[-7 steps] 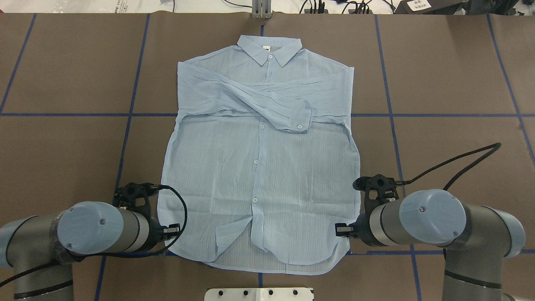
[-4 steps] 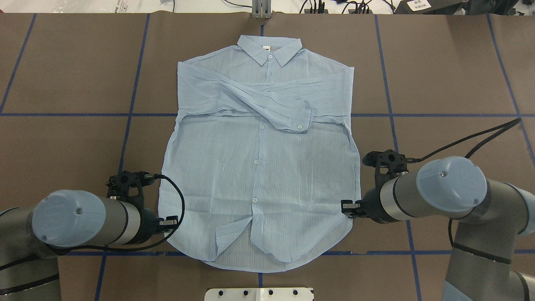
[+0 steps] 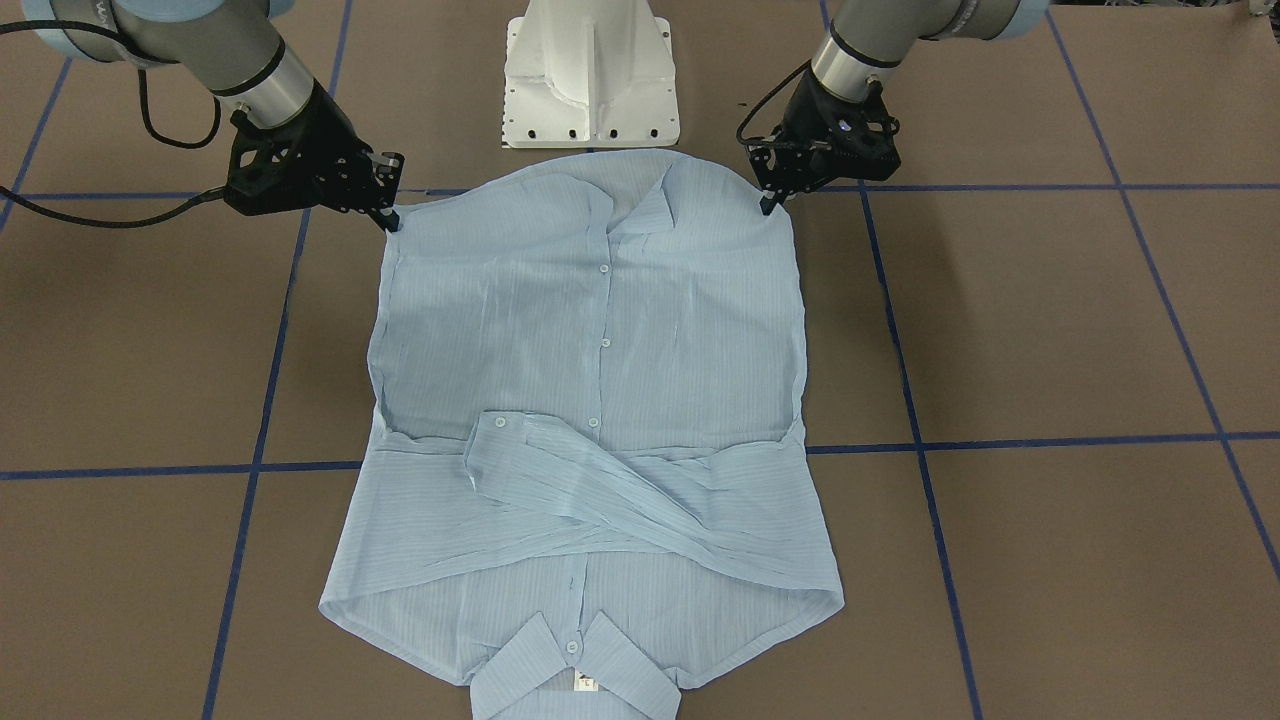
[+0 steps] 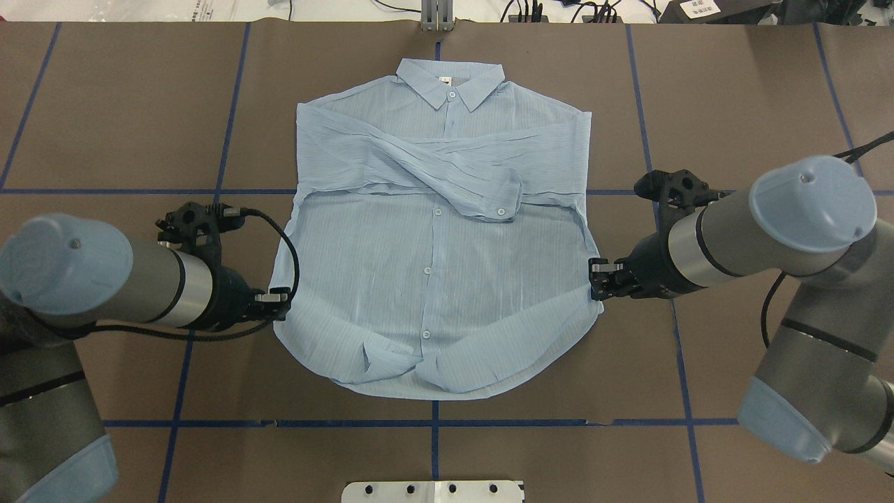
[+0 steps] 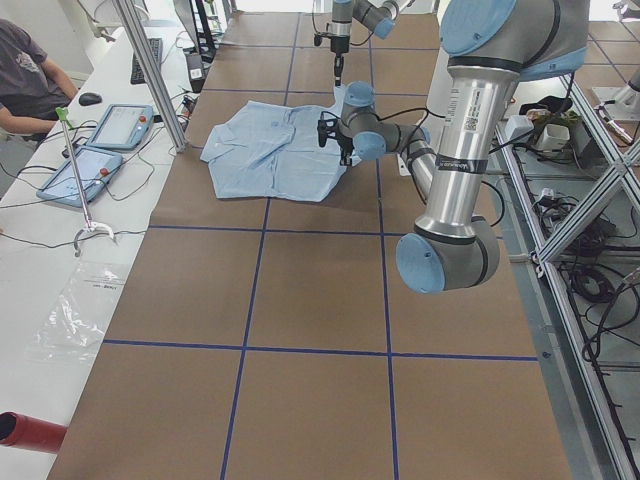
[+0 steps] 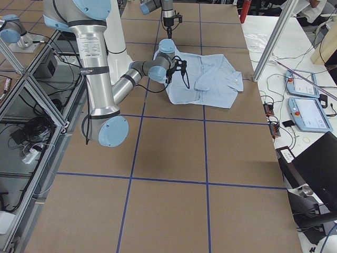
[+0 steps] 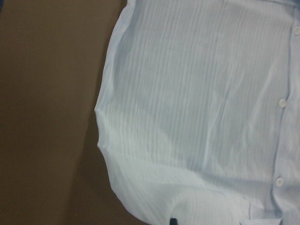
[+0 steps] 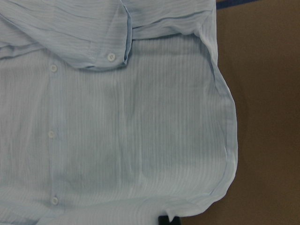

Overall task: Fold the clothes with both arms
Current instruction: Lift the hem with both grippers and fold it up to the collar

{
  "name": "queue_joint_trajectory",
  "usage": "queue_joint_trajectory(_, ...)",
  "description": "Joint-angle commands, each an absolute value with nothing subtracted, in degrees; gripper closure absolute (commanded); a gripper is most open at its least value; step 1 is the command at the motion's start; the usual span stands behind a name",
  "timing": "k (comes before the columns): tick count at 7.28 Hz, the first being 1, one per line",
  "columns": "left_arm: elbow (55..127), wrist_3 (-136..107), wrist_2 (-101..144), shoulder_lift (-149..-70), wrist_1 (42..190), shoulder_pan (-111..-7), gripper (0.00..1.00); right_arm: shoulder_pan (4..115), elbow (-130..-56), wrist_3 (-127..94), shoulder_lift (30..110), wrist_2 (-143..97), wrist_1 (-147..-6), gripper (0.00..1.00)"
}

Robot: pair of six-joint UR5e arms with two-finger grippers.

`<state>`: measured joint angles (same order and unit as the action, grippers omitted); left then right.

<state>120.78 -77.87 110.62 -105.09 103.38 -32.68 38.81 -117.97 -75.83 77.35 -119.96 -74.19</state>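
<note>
A: Left side first. What's the left gripper [image 4: 279, 299] doing?
B: It's raised well above the tabletop [image 4: 105, 126], fingers pressed together on the shirt [image 4: 433, 279] at its left side edge, down toward the robot's end.
A: The wrist view backs that up?
B: Only a black fingertip [image 7: 173, 221] at the bottom, against the cloth. Mostly striped fabric and brown tabletop.
A: And the shirt itself?
B: Mid-tabletop, button side up, collar [image 4: 450, 80] at the far end from the robot. The sleeves are crossed over the chest, with one cuff [image 4: 499, 199] on top, just right of the button line. The near edge [image 4: 419, 395] is rounded and rumpled around the placket. In the front-facing view that edge arches between the two grippers, just in front of the white pedestal [image 3: 590, 80].
A: Right side?
B: The right gripper [image 4: 598, 281] mirrors the left, pinching the shirt's right side edge. It's roughly level with the left one.
</note>
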Motion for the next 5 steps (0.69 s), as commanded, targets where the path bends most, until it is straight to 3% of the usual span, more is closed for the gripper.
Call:
queue_joint_trajectory(1,115.87,-76.91,114.43,-110.89,103.36,-39.79,1.00,46.90,-110.69,-73.58,70.61,-124.61,-74.44,1.00)
queue_joint_trajectory(5,101.82,-76.99,114.43,-120.37,105.37,-46.31,1.00,56.77,-91.38,-66.97,58.14,-128.85,-74.27,1.00)
